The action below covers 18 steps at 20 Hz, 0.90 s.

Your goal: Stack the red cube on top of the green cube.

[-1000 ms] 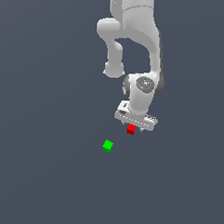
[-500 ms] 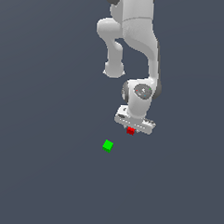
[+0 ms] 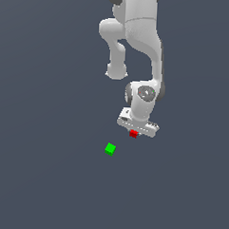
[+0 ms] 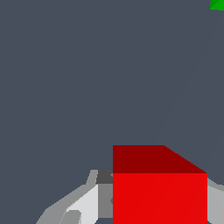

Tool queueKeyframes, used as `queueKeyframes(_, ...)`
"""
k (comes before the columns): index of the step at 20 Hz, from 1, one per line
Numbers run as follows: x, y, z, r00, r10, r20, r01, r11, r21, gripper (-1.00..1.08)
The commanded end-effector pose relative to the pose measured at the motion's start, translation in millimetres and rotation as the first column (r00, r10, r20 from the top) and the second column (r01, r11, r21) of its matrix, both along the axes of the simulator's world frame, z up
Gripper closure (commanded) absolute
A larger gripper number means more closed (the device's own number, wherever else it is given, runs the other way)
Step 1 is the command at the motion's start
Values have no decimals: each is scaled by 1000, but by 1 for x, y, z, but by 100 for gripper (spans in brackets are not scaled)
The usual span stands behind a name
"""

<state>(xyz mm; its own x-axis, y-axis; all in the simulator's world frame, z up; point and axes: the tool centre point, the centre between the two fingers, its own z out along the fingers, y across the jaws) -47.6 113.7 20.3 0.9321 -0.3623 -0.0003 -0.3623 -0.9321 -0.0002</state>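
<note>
Flat slate-grey ground fills both views with no seam, edge or corner anywhere in frame, so nothing can be placed against the borders of the surface; no wall or other room feature shows either.

Starting at the tool: the gripper [image 3: 134,134] hangs below the white arm [image 3: 139,37], and the red cube [image 3: 133,133] sits between its fingers. In the wrist view the red cube [image 4: 159,188] fills the space between the pale fingers [image 4: 83,205], which press in on both sides, so the jaws are narrowed onto it but not yet carrying it. In the exterior view the cube still looks to be resting on the ground, though the height cannot be judged with certainty.

Outward from there, the green cube [image 3: 110,148] rests alone on the ground, apart from the gripper, lower and toward the exterior view's left. The wrist camera catches only a sliver of the green cube [image 4: 217,4] at the corner of its picture, so the gripper is not above it yet.

The step in hand appears to be the grasp. The next move calls for lifting the red cube and bringing it squarely over the green one, faces aligned, then lowering until they touch before letting go; an offset release would probably let it topple off.
</note>
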Motion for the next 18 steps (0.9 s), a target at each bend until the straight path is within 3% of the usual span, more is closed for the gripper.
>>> queueKeyframes(1, 0, 0, 0, 1000, 1, 0, -1, 1000, 0, 108)
queueKeyframes(8, -1, 0, 18, 1000, 1, 0, -1, 1000, 0, 108)
queueKeyframes(18, -1, 0, 79, 1000, 0, 0, 0, 1000, 0, 108)
